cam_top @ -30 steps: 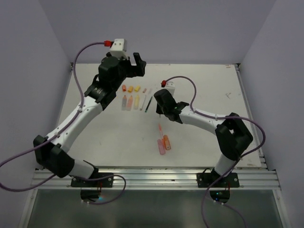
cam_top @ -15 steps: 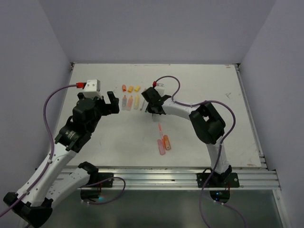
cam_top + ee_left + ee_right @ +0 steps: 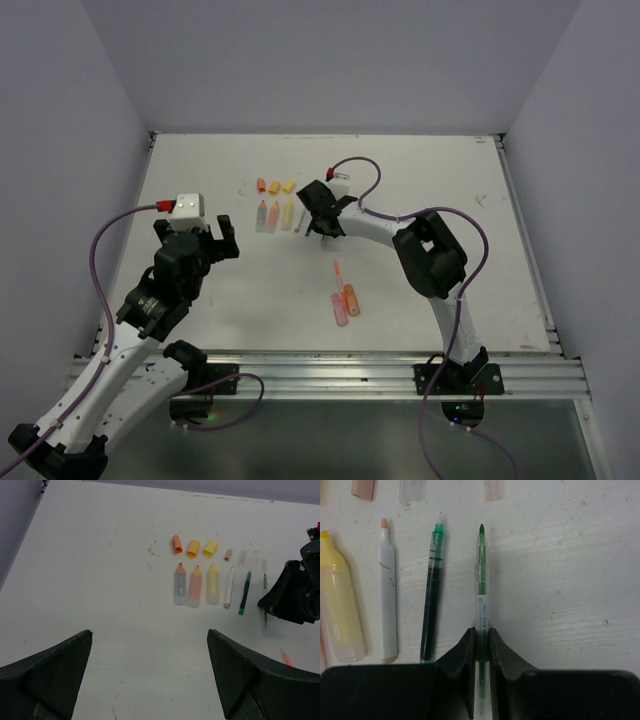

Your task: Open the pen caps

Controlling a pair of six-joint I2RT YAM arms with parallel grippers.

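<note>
R gripper [image 3: 481, 639] is pinched shut on a thin clear-barrelled green-ink pen [image 3: 481, 575], uncapped, at the right end of a row of uncapped pens [image 3: 196, 584] on the white tabletop [image 3: 100, 605]. Short stubby orange and yellow plastic caps [image 3: 193, 548] lie just beyond the tips. L gripper [image 3: 150, 680] is spread wide, well apart from the row.

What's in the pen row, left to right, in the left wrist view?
greyish highlighter -> orange highlighter -> yellow highlighter -> white pen -> dark green pen -> thin green pen, clamped in the right gripper
</note>
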